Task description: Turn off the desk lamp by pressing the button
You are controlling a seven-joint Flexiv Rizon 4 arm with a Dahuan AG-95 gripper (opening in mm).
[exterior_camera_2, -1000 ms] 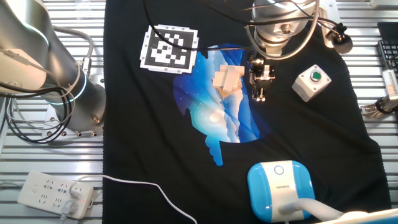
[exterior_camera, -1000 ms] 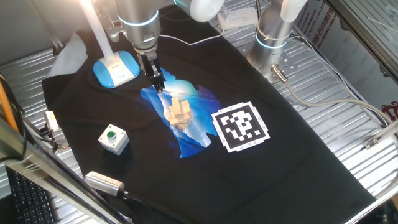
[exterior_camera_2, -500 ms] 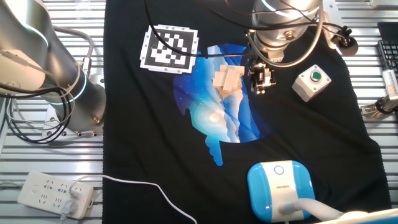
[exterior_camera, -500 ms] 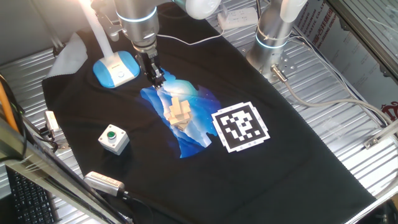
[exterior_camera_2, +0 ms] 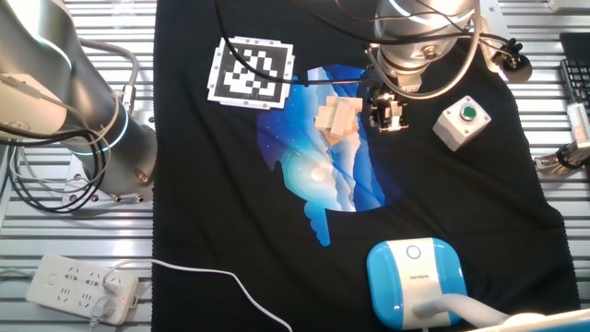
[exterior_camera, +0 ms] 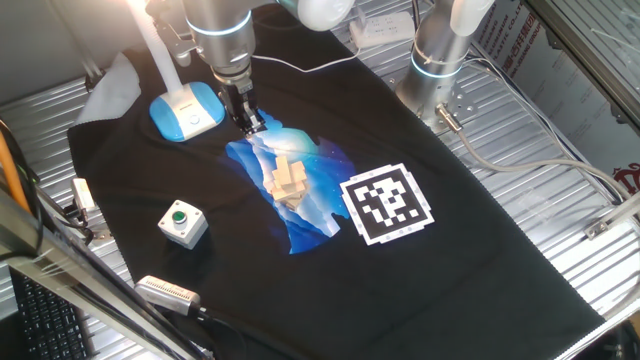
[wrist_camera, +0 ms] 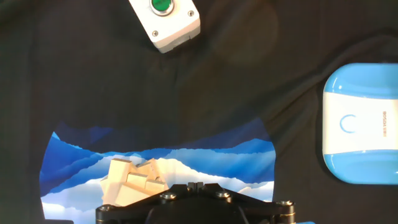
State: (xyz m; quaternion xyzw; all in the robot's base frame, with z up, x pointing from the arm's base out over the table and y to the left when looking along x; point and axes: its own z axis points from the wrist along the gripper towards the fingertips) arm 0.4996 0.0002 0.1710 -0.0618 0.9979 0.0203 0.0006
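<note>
Your small desk lamp with its oval light-blue base, white top face and slim white neck sits at the lower right of the other fixed view, and at the right edge of the hand view; in the one fixed view it lies at the upper left, just beside the arm's wrist. The button, a faint ring-shaped touch spot on that white face, shows in all three views. Your two-finger metal end effector hangs over the black printed cloth covering the tabletop, near the pale wooden block pile and well apart from the lamp base. The fingers are closed; the hand view shows them at the bottom of the frame. The chief risk is mistaking targets: the grey box with a round green push-button sits at the top of the hand view and looks far more like a button than the touch spot does. A press that lands off the ring may slide on the smooth face or tip the light base. Coming in low could also snag the cloth or knock the blocks.
</note>
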